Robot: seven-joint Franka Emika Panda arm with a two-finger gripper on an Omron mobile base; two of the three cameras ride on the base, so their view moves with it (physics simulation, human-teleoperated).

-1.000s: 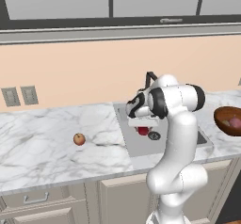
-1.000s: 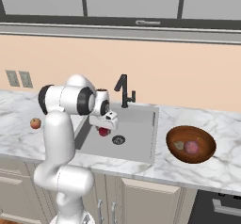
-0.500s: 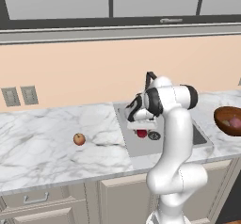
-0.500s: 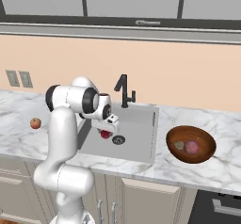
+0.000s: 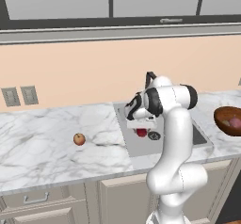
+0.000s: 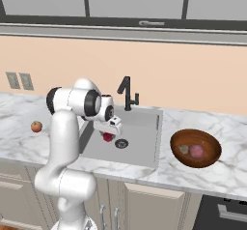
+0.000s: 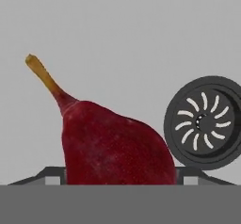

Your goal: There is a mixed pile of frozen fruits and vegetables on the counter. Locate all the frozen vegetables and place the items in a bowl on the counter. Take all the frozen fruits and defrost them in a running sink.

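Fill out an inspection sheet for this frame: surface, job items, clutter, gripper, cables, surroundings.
Surface: white marble counter above beige cabinets.
Job items: dark red stemmed fruit in the grey sink, beside the round drain; orange-yellow apple-like fruit alone on the counter left of the sink; pinkish-purple ball and a small olive-brown piece in the wooden bowl.
Clutter: nothing seen.
Gripper: gripper low over the sink, right at the red fruit; whether it grips cannot be told.
Cables: nothing seen.
Surroundings: black faucet, wall outlets, peach backsplash; no running water visible.
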